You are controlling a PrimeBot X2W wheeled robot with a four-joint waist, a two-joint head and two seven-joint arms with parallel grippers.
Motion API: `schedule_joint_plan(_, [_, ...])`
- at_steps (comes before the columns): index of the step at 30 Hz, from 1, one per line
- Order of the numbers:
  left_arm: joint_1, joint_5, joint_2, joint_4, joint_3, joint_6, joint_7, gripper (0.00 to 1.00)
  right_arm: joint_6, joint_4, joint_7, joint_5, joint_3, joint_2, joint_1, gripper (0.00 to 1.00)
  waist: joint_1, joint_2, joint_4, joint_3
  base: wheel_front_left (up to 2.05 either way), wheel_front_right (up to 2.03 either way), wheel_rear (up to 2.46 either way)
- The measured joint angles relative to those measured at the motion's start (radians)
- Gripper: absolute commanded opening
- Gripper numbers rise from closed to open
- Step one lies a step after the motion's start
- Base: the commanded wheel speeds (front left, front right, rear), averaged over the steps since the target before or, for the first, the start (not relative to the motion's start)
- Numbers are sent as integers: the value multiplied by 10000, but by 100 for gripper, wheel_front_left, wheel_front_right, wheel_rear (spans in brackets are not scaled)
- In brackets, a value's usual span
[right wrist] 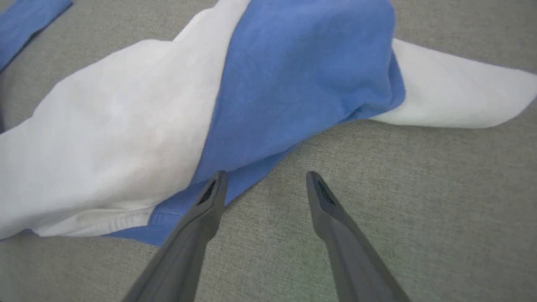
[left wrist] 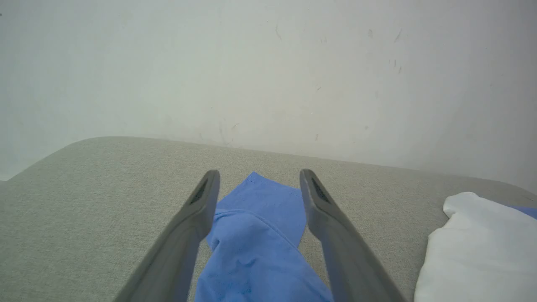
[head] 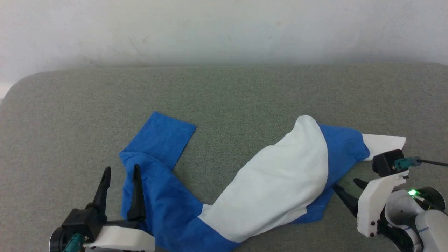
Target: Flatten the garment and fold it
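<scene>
Soft blue-and-white garment [head: 273,182] lies twisted on coarse-woven grey cushion [head: 245,91]; left end effector [head: 122,168] and right end effector [head: 346,183] spread, empty.

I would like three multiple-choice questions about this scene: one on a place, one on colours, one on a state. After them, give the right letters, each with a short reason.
1. Where does the garment lie?
A. Hanging on the wall
B. On the grey padded surface
C. Lifted in the air by both hands

2. Which colours does the garment have?
A. Red and black
B. Green and yellow
C. White and blue

3. What is the state of the right hand?
A. Open, with nothing between its fingers
B. Shut on the garment
C. Shut on a cable

Answers:
1 B: the cloth rests crumpled on the grey surface in the head view.
2 C: it has a white body with blue parts.
3 A: the right wrist view shows its fingers apart over bare surface.
</scene>
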Motion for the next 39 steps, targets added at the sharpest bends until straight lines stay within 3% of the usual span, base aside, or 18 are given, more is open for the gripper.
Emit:
schedule_joint_plan(11, [-534,-2,-201,209,-44,-107,0,100,-2,1971,1051,719,1009,-121,-1343,100,0,0,596,592,0,0,0])
schedule_joint_plan(12, [-535,-2,-222,224,-25,-109,0,100,-2,1973,1172,796,1062,-171,-1377,91,0,0,639,618,0,0,0])
schedule_joint_plan(13, [-535,-2,-244,240,-12,-109,0,100,-6,1965,1221,936,1066,-194,-1377,40,-1,0,670,635,0,0,0])
schedule_joint_plan(14, [-535,-2,-253,259,13,-111,0,100,-8,1950,1227,1049,1076,-226,-1374,0,-1,0,685,638,0,0,0])
schedule_joint_plan(19, [-529,0,-215,382,52,-272,0,100,-12,1576,911,1246,1066,-238,-1073,0,1,0,638,524,0,0,0])
schedule_joint_plan(23, [-516,-2,136,309,-4,-535,464,100,0,930,282,1085,311,-240,-302,0,1,0,561,266,0,0,0])
schedule_joint_plan(31, [-29,-552,1294,-1035,-1047,-1586,3916,100,0,-717,575,318,-1333,31,861,0,0,0,376,-192,0,0,0])
schedule_joint_plan(39, [25,-1210,2211,-1797,-3956,-1954,6876,100,-2,-1373,1141,4,-1818,671,1346,0,0,0,283,-181,0,0,0])
